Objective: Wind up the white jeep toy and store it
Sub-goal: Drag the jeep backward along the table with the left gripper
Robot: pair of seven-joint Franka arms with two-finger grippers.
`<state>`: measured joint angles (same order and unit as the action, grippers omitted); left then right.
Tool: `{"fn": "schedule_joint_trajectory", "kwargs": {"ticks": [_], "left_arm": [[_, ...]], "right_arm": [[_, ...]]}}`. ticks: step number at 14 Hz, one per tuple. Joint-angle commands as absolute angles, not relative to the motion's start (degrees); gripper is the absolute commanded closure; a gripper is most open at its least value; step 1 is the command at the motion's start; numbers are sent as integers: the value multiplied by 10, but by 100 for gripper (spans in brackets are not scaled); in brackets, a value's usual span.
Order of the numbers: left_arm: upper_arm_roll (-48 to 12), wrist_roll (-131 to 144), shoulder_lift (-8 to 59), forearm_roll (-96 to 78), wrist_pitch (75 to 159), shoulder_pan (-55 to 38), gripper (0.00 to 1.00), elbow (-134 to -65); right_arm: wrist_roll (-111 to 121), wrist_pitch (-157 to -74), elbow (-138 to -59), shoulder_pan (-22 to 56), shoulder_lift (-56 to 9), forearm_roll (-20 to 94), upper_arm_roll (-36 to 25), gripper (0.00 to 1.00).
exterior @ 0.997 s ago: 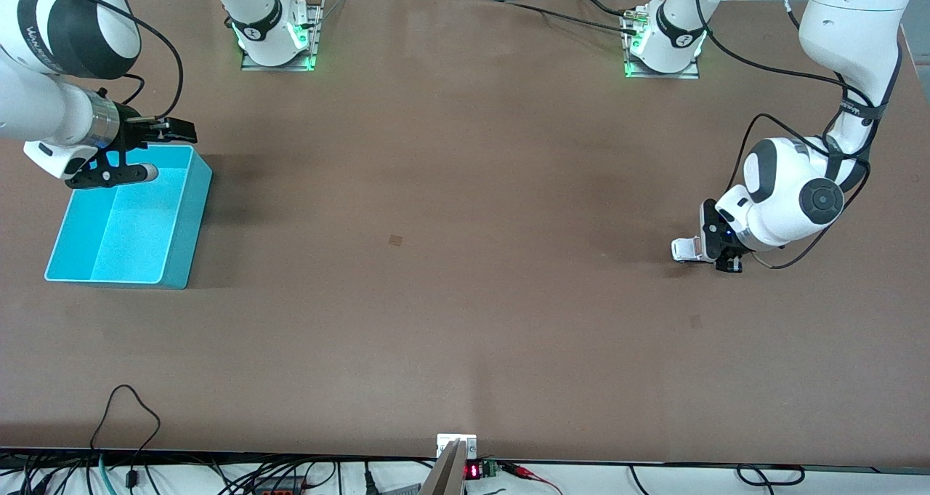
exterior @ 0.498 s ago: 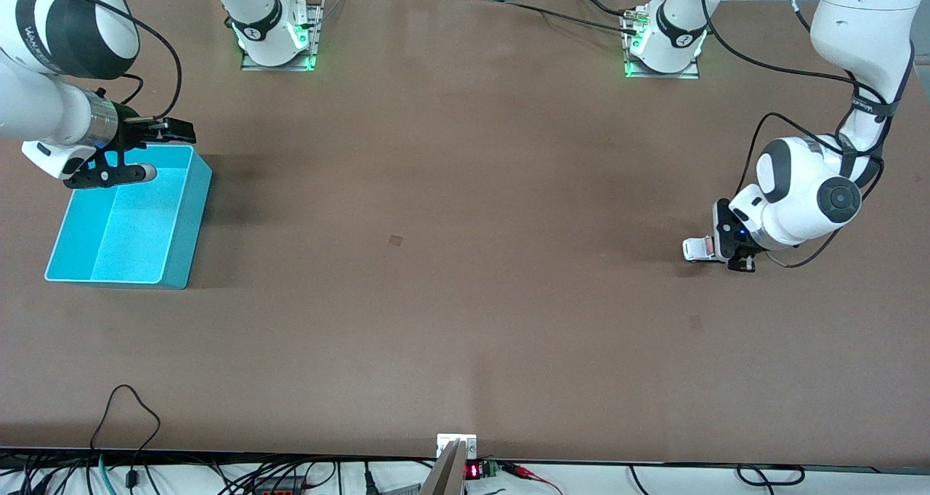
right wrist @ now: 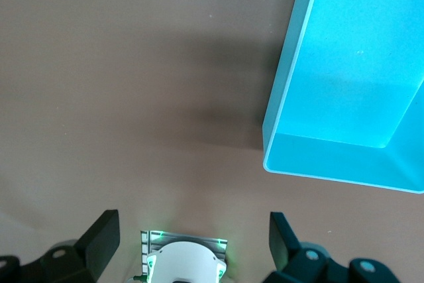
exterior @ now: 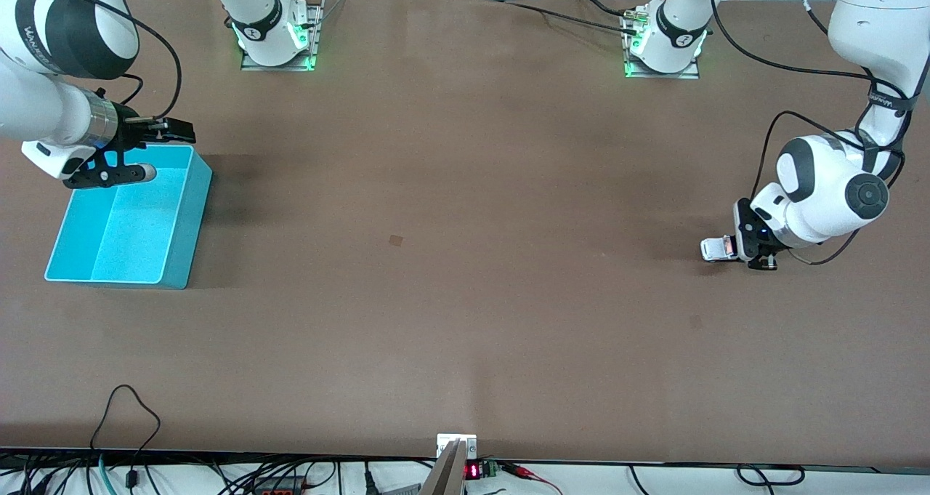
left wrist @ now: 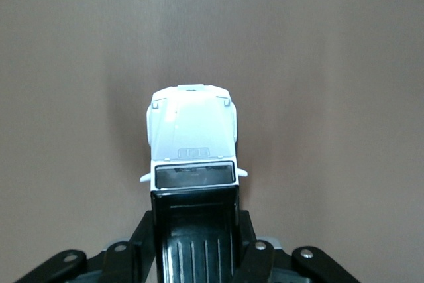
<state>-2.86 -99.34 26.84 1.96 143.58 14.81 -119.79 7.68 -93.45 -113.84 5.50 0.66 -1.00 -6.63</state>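
Jeep: we see the white jeep (exterior: 716, 248) low at the table (exterior: 465, 262), at the left arm's end. Its wheels are hidden from us, so we cannot tell if they touch the surface. In the left wrist view the jeep (left wrist: 192, 144) points its hood away from the camera, and its black roof sits between the fingers.

Left gripper: our left gripper (exterior: 735, 249) is clenched on the jeep, grasping it at the rear part. The arm reaches down from its base at the top of the front view.

Right gripper: our right gripper (exterior: 149, 150) hangs over the bin's edge, the one farther from the front camera. Its jaws are released wide and hold nothing. This arm waits.

Bin: the turquoise bin (exterior: 182, 226) stands at the right arm's end, well apart from the jeep. We see nothing inside it (right wrist: 285, 97).
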Motion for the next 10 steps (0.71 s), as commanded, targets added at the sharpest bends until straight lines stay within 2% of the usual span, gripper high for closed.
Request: {"fn": "schedule_joint_trajectory", "kwargs": {"ticks": [1, 10], "left_arm": [[-32, -1027, 308, 27, 1442, 181, 74, -1203], [-32, -1077, 323, 27, 1443, 218, 74, -1185]], "right_arm": [[76, -932, -1137, 54, 12, -15, -67, 0], [76, -931, -1137, 54, 11, -13, -67, 0]]}}
